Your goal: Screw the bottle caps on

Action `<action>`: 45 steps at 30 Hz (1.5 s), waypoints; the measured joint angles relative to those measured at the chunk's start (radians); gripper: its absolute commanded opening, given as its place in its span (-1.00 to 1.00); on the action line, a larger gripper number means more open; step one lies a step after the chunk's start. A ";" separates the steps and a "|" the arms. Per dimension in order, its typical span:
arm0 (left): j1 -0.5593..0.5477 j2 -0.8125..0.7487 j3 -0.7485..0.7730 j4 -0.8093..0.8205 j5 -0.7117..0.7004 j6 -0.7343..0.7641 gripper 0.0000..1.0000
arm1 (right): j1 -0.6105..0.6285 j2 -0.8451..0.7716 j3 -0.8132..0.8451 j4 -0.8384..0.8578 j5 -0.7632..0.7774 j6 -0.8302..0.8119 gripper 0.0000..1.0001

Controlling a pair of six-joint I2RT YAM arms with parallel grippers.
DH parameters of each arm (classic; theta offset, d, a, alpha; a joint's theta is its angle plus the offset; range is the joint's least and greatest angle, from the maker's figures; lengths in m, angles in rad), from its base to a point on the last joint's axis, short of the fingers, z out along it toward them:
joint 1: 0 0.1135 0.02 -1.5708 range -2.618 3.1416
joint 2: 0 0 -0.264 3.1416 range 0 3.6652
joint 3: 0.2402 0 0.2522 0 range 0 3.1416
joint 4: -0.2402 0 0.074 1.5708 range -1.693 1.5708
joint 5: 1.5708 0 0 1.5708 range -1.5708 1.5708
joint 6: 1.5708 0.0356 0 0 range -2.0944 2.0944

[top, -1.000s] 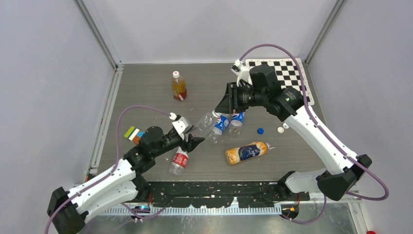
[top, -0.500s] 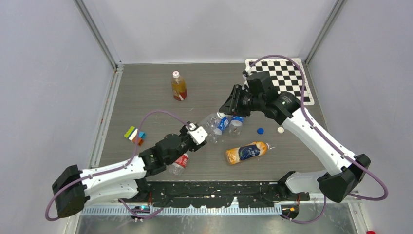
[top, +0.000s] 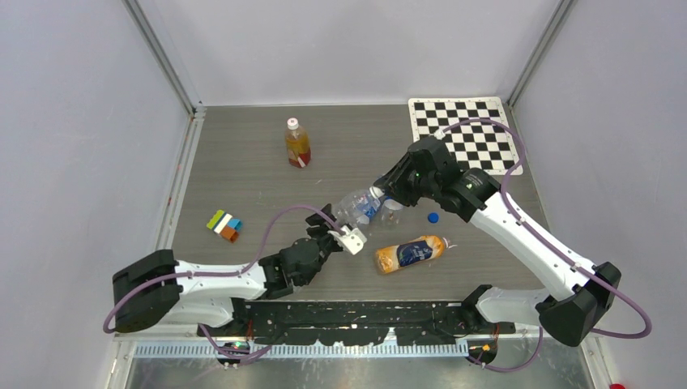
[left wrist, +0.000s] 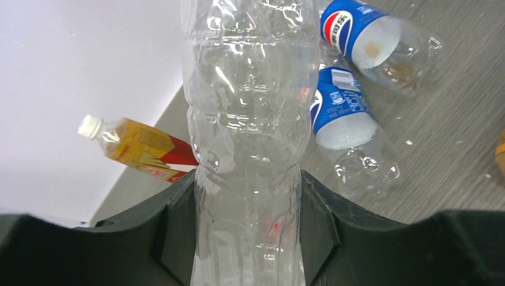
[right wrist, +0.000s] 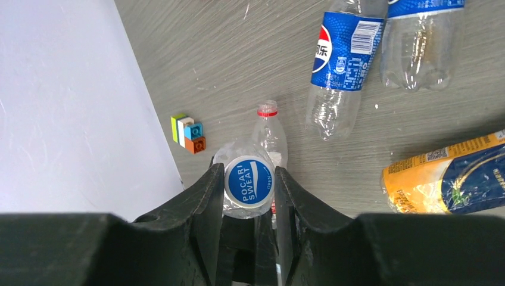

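- Gripping the clear bottle (left wrist: 247, 149) low on its body, the left hand (left wrist: 248, 182) has both fingers closed against the sides and holds it raised over the middle of the worktop (top: 243, 162), toward the near edge.
- It looks empty, thin-walled, light and slick, so a hard squeeze would likely crumple it. The ribbed lower body is probably the stiffest place to hold.
- Six bottles in all: the held one; two Pepsi bottles (right wrist: 342, 53) lying mid-worktop; an orange bottle (top: 411, 253) lying right of middle near the near edge; a red-ring bottle (right wrist: 271, 134) lying under the left arm; a tea bottle (top: 297, 144) upright toward the far edge.
- One cluster of blocks (top: 224, 224) sits toward the left edge.
- The right hand (right wrist: 248, 179) is clamped on the blue Pocari cap (right wrist: 249, 183), pinching it across its rim right at the clear bottle's mouth. Whether the threads have caught I cannot tell.
- A cap this small should be stiff and light. Across the rim, square to the neck, seems the right hold, since a tilt risks cross-threading.
- Three caps seen: the Pocari cap, one loose cap (top: 433, 216), blue, right of the worktop's middle, and a white cap (top: 293, 123) on the tea bottle. The right arm may hide more.
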 measured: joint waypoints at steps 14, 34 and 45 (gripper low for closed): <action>-0.083 -0.057 -0.023 0.116 -0.022 0.001 -1.00 | 0.060 -0.006 0.064 -0.019 0.042 -0.006 0.64; 0.354 -0.330 0.002 -0.465 0.545 -0.526 -1.00 | -0.001 -0.266 0.011 0.087 -0.175 -0.798 0.62; 0.451 -0.329 0.087 -0.482 0.995 -0.632 -1.00 | -0.246 -0.201 -0.020 0.144 -0.761 -1.149 0.49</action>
